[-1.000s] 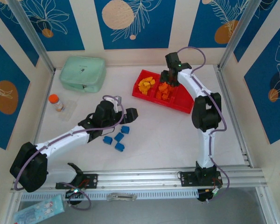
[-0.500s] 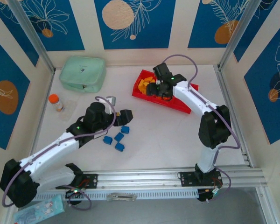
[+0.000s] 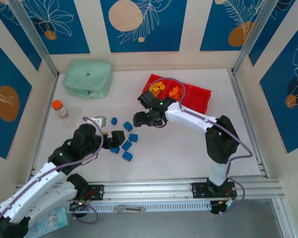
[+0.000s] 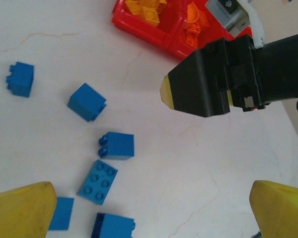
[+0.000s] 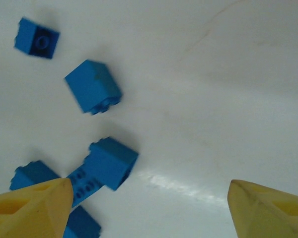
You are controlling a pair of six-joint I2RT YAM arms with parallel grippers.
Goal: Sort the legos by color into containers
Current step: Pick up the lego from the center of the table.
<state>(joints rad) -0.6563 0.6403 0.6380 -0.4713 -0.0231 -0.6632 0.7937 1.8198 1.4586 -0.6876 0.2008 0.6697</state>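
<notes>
Several blue legos (image 3: 127, 146) lie loose on the white table, seen closer in the left wrist view (image 4: 117, 145) and the right wrist view (image 5: 111, 161). The red containers tray (image 3: 204, 94) stands at the back, with yellow legos (image 3: 156, 89) in its left compartment and orange legos (image 3: 175, 91) in its middle one. My right gripper (image 3: 146, 120) hangs open just right of the blue group, and its yellow fingertips (image 5: 30, 208) are spread wide over bare table. My left gripper (image 3: 111, 130) is open at the group's left side and grips nothing (image 4: 151, 208).
A mint-green zip case (image 3: 88, 78) lies at the back left. An orange-capped bottle (image 3: 59, 109) stands near the left wall. The aluminium rail (image 3: 154, 188) runs along the near edge. The two grippers face each other closely, and the right gripper (image 4: 208, 84) looms in the left wrist view.
My right arm has swung from over the tray down and left to the blue legos, its jaws opening wider. My left arm has drawn back towards the near left.
</notes>
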